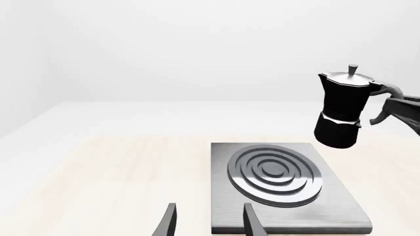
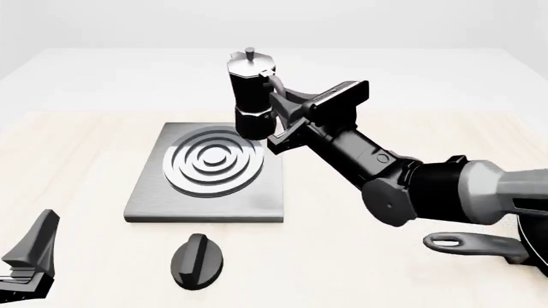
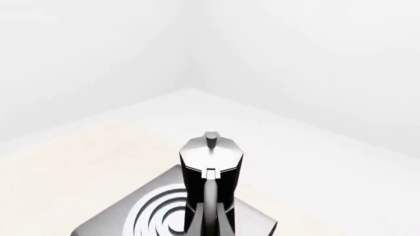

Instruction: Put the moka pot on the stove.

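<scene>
Black moka pot (image 2: 251, 96) w/ silver lid hangs upright in mid-air, clear of the table (image 2: 77, 160), gripped by its curved handle in the right gripper (image 2: 278, 106), whose fingers are clamped around that handle. Pot sits above the far right corner of the stove (image 2: 145, 199), a grey metal slab w/ ringed round burner, not touching it. In the left wrist view the pot (image 1: 343, 108) floats above and beyond the slab (image 1: 341, 206), off to one side of the burner. Left gripper (image 2: 30, 256) rests low at the near left of the table, fingers (image 1: 169, 221) spread apart, holding nothing. Black oval knob (image 2: 197, 260) lies on the table just in front of the stove; a pan handle (image 2: 466, 244) shows at near right under the right arm.
</scene>
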You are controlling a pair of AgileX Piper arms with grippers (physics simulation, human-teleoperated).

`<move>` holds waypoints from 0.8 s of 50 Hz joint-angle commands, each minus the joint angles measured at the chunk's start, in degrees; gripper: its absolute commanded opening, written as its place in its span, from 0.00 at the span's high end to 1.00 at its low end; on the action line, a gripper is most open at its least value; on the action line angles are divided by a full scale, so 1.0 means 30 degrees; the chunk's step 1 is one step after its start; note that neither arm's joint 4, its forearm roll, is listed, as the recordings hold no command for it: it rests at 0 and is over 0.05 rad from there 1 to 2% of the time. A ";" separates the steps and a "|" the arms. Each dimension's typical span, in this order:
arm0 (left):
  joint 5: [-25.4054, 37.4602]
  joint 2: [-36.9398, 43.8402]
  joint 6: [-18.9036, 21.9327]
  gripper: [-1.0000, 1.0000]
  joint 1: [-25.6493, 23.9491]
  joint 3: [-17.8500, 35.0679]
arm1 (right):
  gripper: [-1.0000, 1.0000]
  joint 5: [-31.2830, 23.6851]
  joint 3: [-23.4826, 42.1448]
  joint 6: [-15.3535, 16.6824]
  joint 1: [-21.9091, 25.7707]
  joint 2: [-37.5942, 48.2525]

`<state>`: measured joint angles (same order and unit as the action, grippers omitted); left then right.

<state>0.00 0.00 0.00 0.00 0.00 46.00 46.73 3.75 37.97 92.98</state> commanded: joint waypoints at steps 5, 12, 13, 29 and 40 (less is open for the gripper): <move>0.0000 0.0000 0.0000 0.00 0.0000 0.0000 | 1.00 0.0022 0.1556 -0.0253 0.0423 0.1297; 0.0000 0.0000 0.0000 0.00 0.0000 0.0000 | 1.00 0.0016 0.1908 -0.0356 0.0619 0.1762; 0.0000 0.0000 0.0000 0.00 0.0000 0.0000 | 1.00 0.0020 0.1991 -0.0382 0.0655 0.1889; 0.0000 0.0000 0.0000 0.00 0.0000 0.0000 | 1.00 0.0195 0.2886 -0.0567 0.0873 0.3084; 0.0000 0.0000 0.0000 0.00 0.0000 0.0000 | 1.00 0.0251 0.3382 -0.0729 0.1077 0.3790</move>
<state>0.00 0.00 0.00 0.00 0.00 46.40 54.88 2.16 40.79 103.05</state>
